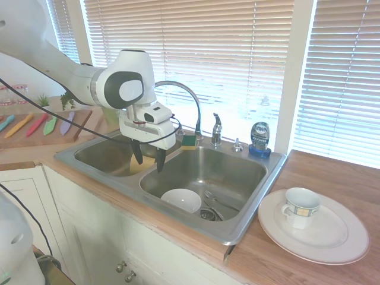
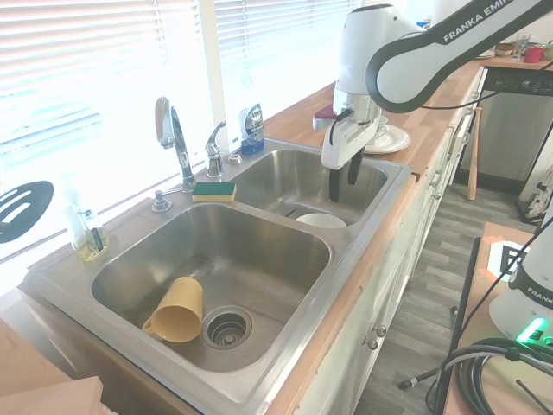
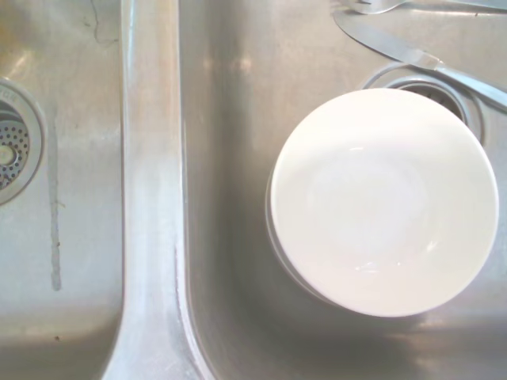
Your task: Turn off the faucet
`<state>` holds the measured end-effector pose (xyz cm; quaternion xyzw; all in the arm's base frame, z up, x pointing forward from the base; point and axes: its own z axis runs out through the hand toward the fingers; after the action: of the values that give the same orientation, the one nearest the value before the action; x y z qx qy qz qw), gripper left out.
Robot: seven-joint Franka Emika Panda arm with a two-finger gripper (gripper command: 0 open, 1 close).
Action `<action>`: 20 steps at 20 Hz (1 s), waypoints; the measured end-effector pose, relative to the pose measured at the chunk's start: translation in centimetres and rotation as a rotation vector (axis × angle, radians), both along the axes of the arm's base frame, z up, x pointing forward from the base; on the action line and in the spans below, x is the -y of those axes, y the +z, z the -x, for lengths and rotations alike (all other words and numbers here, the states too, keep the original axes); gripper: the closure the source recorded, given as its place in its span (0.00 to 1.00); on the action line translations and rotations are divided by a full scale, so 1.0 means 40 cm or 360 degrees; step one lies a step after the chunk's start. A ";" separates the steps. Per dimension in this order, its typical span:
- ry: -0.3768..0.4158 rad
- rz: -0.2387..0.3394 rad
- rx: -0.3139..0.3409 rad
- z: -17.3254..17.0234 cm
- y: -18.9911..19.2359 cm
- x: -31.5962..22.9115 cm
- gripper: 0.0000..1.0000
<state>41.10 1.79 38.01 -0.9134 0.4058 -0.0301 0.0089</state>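
The faucet (image 1: 199, 135) is standing at the back rim of the sink (image 1: 246, 222), in the middle between the two bowls, with the window blinds (image 1: 225, 53) shining behind it. Its thin shiny spout is curving up high and bending over. Its short lever handle (image 1: 216, 126) is sitting apart from the spout, just beside it, and it is pointing up. No water is coming out. A green and yellow sponge (image 2: 213, 191) is lying on the rim near the foot of the spout. A blue soap bottle (image 1: 259, 139) is standing farther along the rim, past the handle. The gripper (image 1: 148, 160) is hanging over the strip between the two bowls, well apart from the handle, and it is pointing down. Its two dark fingers (image 1: 137, 152) are spread apart and are pinching nothing. Under it, a white bowl (image 3: 384, 199) is sitting in one sink bowl, next to the drain. A knife (image 3: 412, 57) is lying by the white bowl, across the drain's edge. In the other sink bowl, a yellow cup (image 2: 174, 311) is lying on its side beside its own drain. On the wooden counter next to the sink, a white mug (image 1: 301, 207) is standing on a big white plate (image 1: 332, 243).
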 end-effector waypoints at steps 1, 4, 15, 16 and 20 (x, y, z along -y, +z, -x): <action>0.0000 0.0000 -0.0004 0.000 -0.002 0.000 0.00; -0.0001 -0.0002 -0.0022 -0.009 -0.013 0.000 1.00; -0.0012 0.0005 -0.0015 -0.016 -0.010 0.011 1.00; -0.0014 0.0005 -0.0015 -0.016 -0.010 0.012 1.00; -0.0020 0.0005 -0.0015 -0.016 -0.010 0.016 1.00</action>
<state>41.74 1.16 37.60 -0.9110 0.4116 -0.0265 0.0054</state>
